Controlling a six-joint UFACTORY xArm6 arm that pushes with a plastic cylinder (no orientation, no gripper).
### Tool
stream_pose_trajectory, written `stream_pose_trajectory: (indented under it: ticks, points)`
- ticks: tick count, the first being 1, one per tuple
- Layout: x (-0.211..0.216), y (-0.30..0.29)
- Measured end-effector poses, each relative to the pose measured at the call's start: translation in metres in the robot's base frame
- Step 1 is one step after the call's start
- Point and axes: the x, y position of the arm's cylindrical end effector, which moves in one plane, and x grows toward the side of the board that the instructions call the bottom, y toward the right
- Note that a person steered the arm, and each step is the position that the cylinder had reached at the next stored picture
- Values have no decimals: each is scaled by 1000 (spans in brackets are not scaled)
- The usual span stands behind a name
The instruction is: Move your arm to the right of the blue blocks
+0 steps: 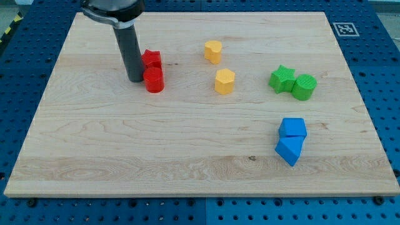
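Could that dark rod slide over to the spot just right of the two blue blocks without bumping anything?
Probably yes. My tip sits left of the red blocks; looping below them and below the blue blocks crosses only bare board.

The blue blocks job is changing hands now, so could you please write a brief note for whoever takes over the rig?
My tip rests on the board at the view's upper left, just left of the two red blocks, beside them.
The two blue blocks sit together at the view's lower right, far from my tip.
Done: nothing visible yet.
Left: travel across, past the yellow blocks and green blocks, and stop to the right of the blue pair.
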Motion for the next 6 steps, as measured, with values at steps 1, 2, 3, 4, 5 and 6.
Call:
stream_pose_trajectory:
  ticks: [1, 2, 3, 4, 5, 6]
  points:
    - [-19, 0]
    - [-23, 0]
    - [-23, 0]
    - [-30, -20]
    - [-76, -39]
    - [-125, 4]
